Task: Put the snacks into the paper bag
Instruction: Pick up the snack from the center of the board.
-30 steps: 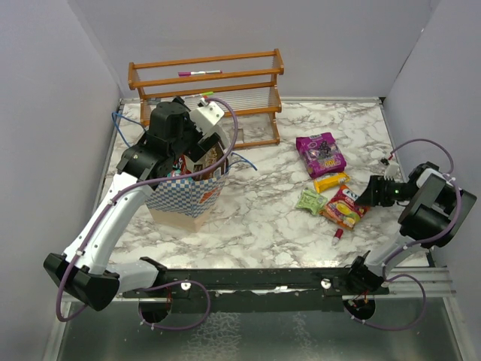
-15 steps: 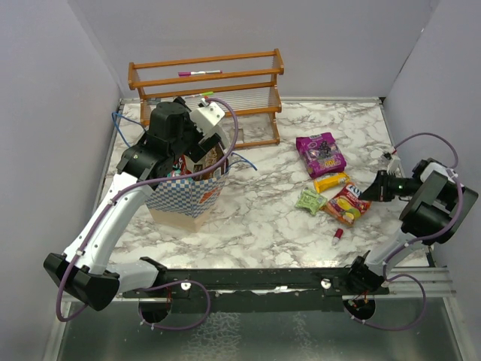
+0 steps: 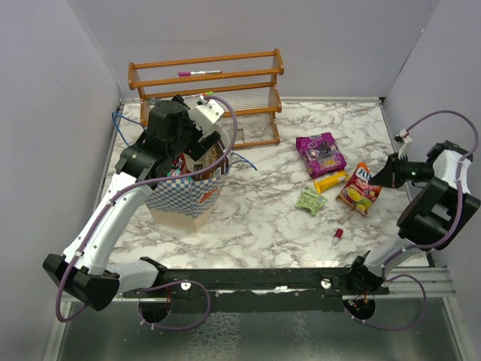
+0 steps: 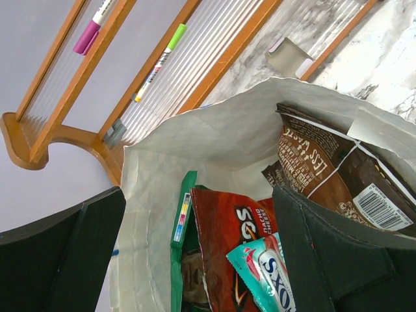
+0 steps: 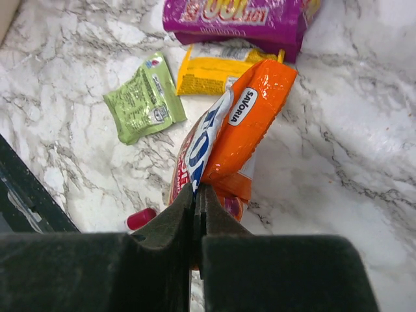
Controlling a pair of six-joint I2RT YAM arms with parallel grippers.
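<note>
My right gripper (image 5: 196, 195) pinches the red-yellow candy pack (image 5: 244, 123) (jaws pressed tight). My left gripper (image 4: 198, 214) hangs spread above the paper bag (image 4: 214, 130).

In the top view the left gripper (image 3: 192, 154) is hiding the mouth of the paper bag (image 3: 188, 197) from you. At the left wrist the red packet (image 4: 224, 240) and teal packet (image 4: 263, 270) are running off the lower edge. At the right wrist the magenta pack (image 5: 234, 16) is running off the top, and the right gripper (image 5: 197, 195) is covering the pinched end of the red-yellow packet (image 5: 247, 110).
</note>
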